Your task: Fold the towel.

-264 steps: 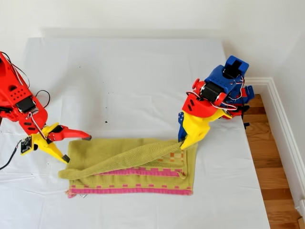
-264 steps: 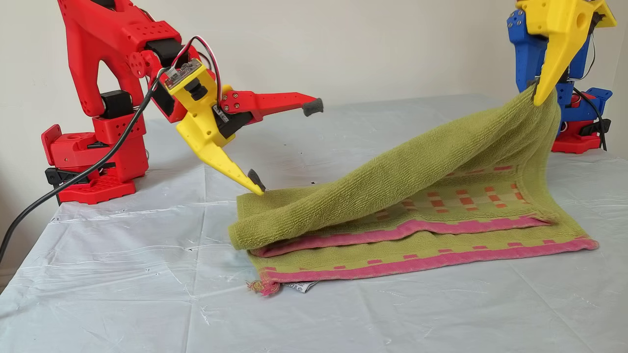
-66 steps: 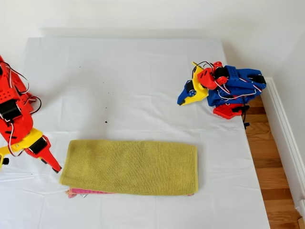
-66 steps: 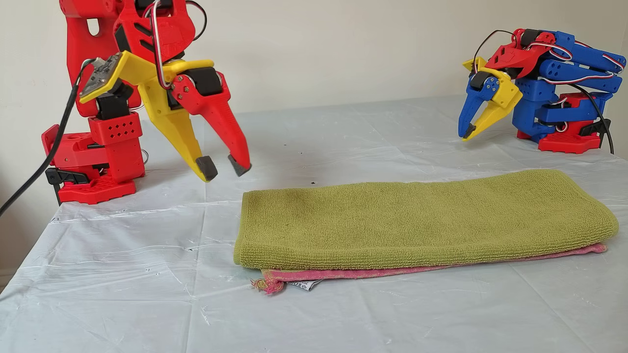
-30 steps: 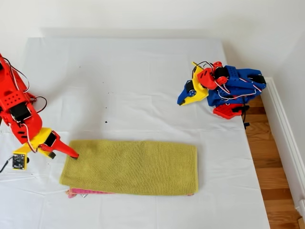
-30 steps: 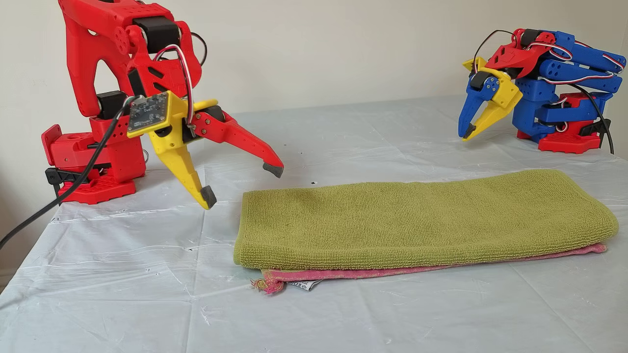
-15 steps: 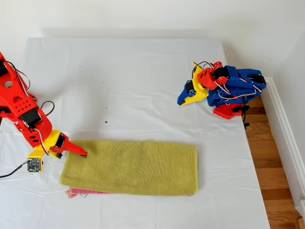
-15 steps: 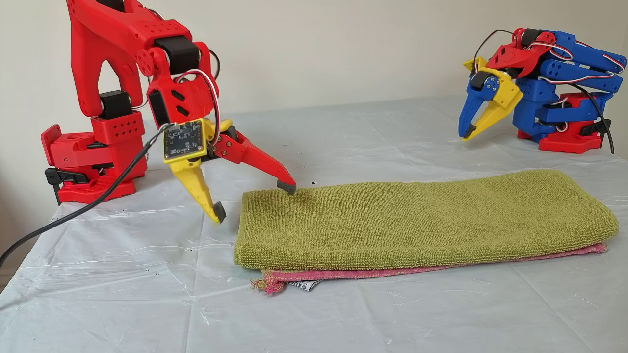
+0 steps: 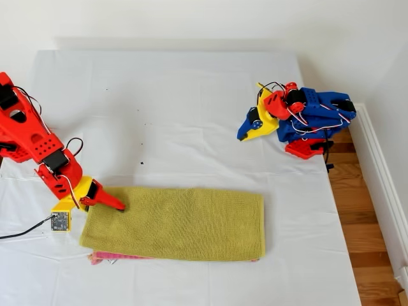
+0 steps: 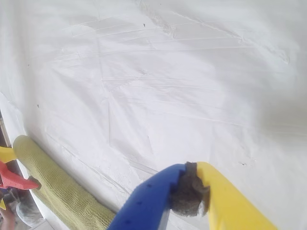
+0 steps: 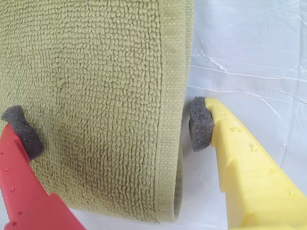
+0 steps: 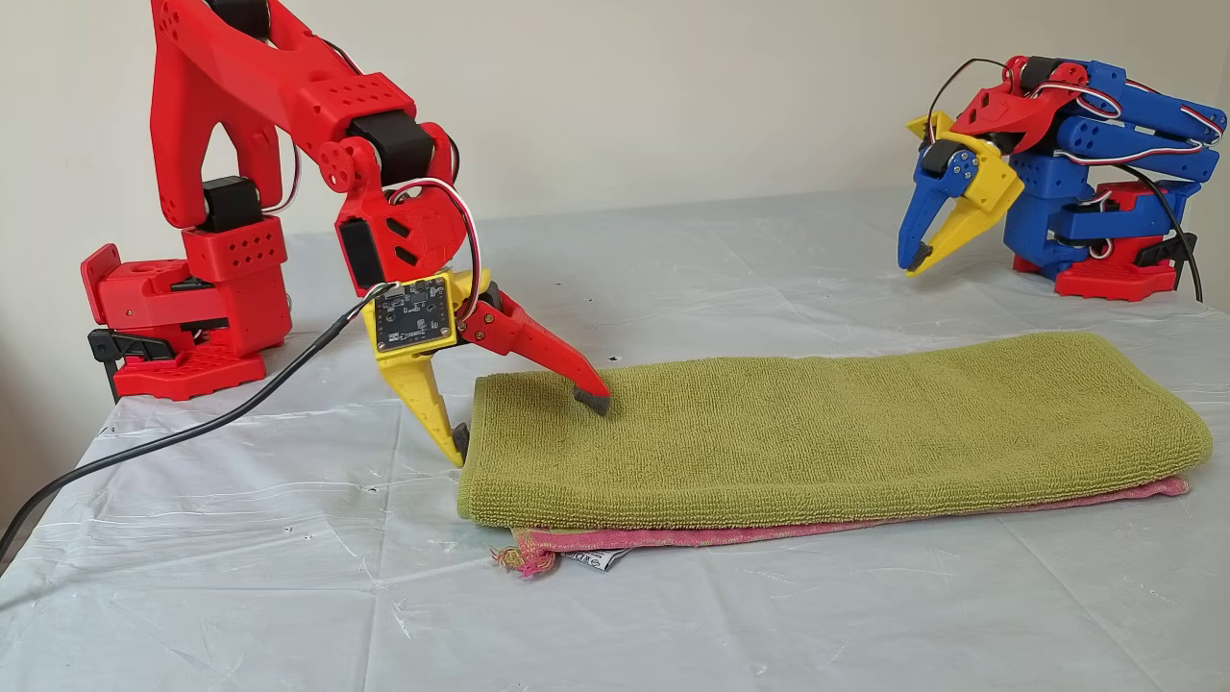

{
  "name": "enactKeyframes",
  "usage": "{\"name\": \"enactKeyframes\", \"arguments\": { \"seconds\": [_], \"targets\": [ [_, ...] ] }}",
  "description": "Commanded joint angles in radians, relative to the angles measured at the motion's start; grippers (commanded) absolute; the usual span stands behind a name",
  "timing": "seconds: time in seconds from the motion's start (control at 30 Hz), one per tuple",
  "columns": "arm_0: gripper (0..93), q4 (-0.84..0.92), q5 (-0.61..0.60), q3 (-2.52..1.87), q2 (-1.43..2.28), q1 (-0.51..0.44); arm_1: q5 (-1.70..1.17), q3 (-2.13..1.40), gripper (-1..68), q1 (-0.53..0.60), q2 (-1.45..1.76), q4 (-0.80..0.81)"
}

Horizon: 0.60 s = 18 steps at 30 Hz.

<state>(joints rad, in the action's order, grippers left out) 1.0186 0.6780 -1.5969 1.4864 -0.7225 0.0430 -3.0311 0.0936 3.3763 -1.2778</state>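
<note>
The yellow-green terry towel (image 9: 175,223) is lying folded into a long strip on the white plastic sheet (image 9: 172,115) covering the table, plain green face up. A pink border strip (image 12: 846,529) is peeking out under the near long edge in the other view, and a small white tag (image 12: 591,560) with frayed pink threads is sticking out under the near corner at the red arm's end of the towel.

My second gripper (image 12: 528,418), red and yellow, is sitting at the short end of the towel nearest the red arm base (image 12: 183,317). Jaws are spread wide and straddling that end: the red finger (image 12: 548,360) is pressing its grey foam pad (image 11: 24,132) onto the top of the towel, a little in from the edge, while the yellow finger (image 11: 240,167) is standing just outside the folded edge, its pad just beside the towel's side. Whether that pad is actually touching the cloth is hard to say in the second wrist view. Nothing is pinched between them yet. A black cable (image 12: 173,432) is trailing from the small circuit board (image 12: 413,314) on this gripper across the sheet.

My first gripper (image 10: 187,194), blue and yellow, is tucked back against its blue arm (image 9: 312,118), well apart from the towel's far end and above bare sheet. Its jaws are closed together, foam pads meeting, gripping nothing.
</note>
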Motion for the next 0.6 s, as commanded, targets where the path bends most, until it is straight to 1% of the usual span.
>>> {"name": "enactKeyframes", "arguments": {
  "seconds": [0.0,0.23,0.4,0.57],
  "targets": [
    [62.0,0.002,-0.015,0.069,0.018,0.035,-0.005,-0.003,0.1,-0.008,0.083,-0.003],
    [59.8,0.006,-0.048,0.121,-0.037,0.074,-0.005,-0.003,0.1,-0.008,0.083,-0.003],
    [56.1,0.006,-0.055,0.152,-0.081,0.098,-0.005,-0.003,0.1,-0.008,0.083,-0.003],
    [52.0,0.005,-0.044,0.167,-0.130,0.103,-0.005,-0.003,0.1,-0.008,0.083,-0.003]
  ]
}}
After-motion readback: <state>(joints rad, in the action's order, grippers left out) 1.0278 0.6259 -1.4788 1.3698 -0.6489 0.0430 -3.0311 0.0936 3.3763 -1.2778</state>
